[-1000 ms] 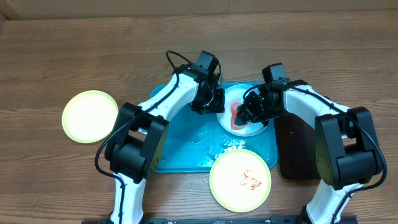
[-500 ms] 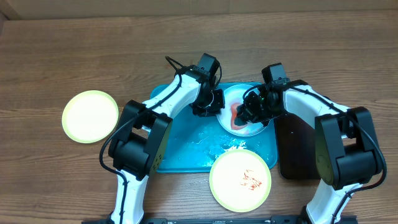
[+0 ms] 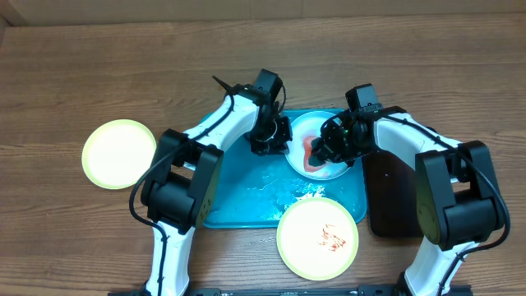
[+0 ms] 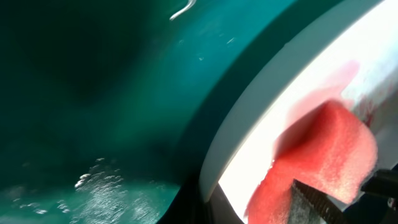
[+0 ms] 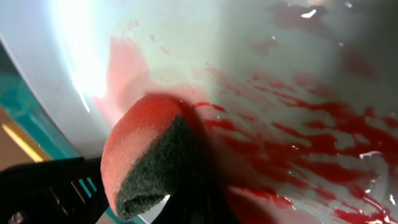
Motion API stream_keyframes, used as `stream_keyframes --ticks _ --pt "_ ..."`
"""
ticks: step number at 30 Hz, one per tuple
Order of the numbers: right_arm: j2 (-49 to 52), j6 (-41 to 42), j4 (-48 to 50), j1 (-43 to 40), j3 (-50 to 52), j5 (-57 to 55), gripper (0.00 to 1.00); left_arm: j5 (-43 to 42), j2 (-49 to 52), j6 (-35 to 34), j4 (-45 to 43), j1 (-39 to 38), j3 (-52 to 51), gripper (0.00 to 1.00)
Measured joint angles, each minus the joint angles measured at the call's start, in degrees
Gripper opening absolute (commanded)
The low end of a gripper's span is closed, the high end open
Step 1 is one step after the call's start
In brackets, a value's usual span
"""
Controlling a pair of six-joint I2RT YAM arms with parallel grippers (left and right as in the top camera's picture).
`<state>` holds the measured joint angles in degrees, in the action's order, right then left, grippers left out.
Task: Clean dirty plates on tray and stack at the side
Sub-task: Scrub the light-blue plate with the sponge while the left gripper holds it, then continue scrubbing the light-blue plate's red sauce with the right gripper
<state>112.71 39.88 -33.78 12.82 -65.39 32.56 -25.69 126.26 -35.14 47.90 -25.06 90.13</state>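
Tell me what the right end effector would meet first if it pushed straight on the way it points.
The right end effector is shut on the red sponge; beyond that lies the sauce-smeared blue plate, which the sponge seems to touch.

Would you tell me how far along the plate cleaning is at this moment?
Done, apparently: one clean-looking yellow-green plate sits on the table left of the tray. In hand: the right pincer presses a sponge onto the sauce-covered light blue plate, left pincer shut at its rim. Left: the smeared yellow-green plate at the tray's front edge, then stacking.
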Motion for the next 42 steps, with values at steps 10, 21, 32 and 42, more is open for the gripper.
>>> stream_keyframes --ticks 10,21,32,42 --pt "0.9 -8.4 -4.3 1.8 -1.4 1.7 0.04 -1.8 0.2 5.5 5.7 5.0 0.0 0.05" --pt "1.9 -14.5 -18.0 5.9 -13.1 -22.9 0.04 -0.8 0.2 9.0 7.6 5.2 0.3 0.05" --pt "3.2 -16.7 -13.9 16.2 -14.5 -30.4 0.04 0.9 0.2 11.5 8.9 4.8 0.5 0.04" --pt "5.0 -12.8 -7.1 17.6 -15.2 -22.3 0.04 2.8 0.1 11.8 9.6 4.0 1.0 0.04"
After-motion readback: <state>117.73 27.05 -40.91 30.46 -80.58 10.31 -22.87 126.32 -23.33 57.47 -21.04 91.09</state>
